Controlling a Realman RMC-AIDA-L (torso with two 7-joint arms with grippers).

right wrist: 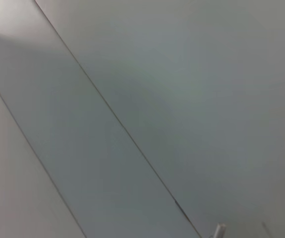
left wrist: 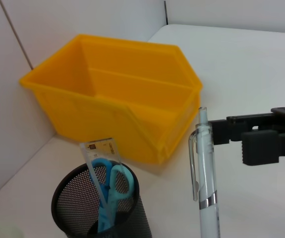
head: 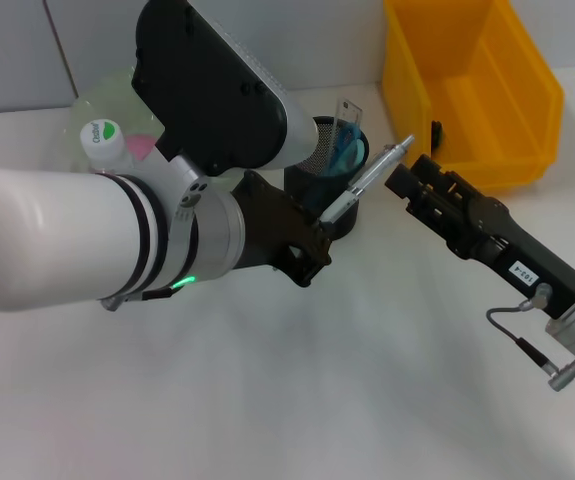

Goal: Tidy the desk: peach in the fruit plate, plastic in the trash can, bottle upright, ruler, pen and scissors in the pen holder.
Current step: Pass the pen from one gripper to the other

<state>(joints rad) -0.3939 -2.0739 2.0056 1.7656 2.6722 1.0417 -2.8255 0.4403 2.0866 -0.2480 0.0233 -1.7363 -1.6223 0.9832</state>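
My left gripper is shut on the lower end of a silver-white pen, which slants up beside the black mesh pen holder. In the left wrist view the pen stands right of the pen holder. The holder contains blue scissors and a clear ruler. My right gripper is open and empty, just right of the pen's top. A white-capped bottle stands upright in front of the green fruit plate. Something pink lies on that plate. The plastic is out of view.
The yellow trash can stands at the back right, close behind the right gripper. My left arm covers much of the desk's left side. The right wrist view shows a grey panelled wall and the pen's tip at the bottom edge.
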